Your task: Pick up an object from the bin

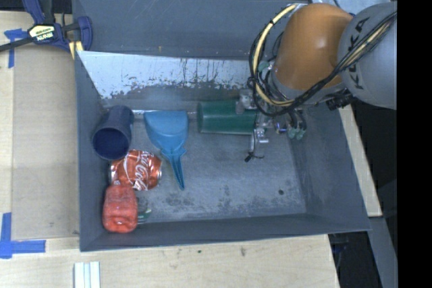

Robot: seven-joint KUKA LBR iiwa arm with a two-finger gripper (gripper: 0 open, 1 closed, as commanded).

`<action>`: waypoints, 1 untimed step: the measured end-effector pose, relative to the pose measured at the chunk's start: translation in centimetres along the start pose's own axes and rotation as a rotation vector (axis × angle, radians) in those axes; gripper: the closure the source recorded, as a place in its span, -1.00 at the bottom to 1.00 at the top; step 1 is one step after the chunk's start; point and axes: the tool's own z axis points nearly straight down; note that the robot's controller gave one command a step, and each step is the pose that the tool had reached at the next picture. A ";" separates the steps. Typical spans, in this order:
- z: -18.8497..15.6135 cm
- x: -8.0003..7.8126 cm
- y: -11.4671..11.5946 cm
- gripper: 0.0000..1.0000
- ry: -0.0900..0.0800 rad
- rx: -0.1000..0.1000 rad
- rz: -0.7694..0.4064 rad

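Observation:
My gripper (258,139) hangs under the arm's orange cover in the right half of the bin, low over the floor. Just to its left, a dark green box-shaped thing (225,119) lies against the back wall, its right end under the gripper's edge. Further left, a light blue funnel (169,135) lies with its spout pointing toward the front. Nothing shows between the gripper's parts.
A dark blue cup (113,133) lies on its side at the left wall. In front of it are a crushed red soda can (136,170) and a red lumpy toy (120,208) in the front left corner. Bare floor stretches across the front middle and right.

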 end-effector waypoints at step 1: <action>-0.5 -0.2 0.0 -1.00 -0.009 0.000 0.000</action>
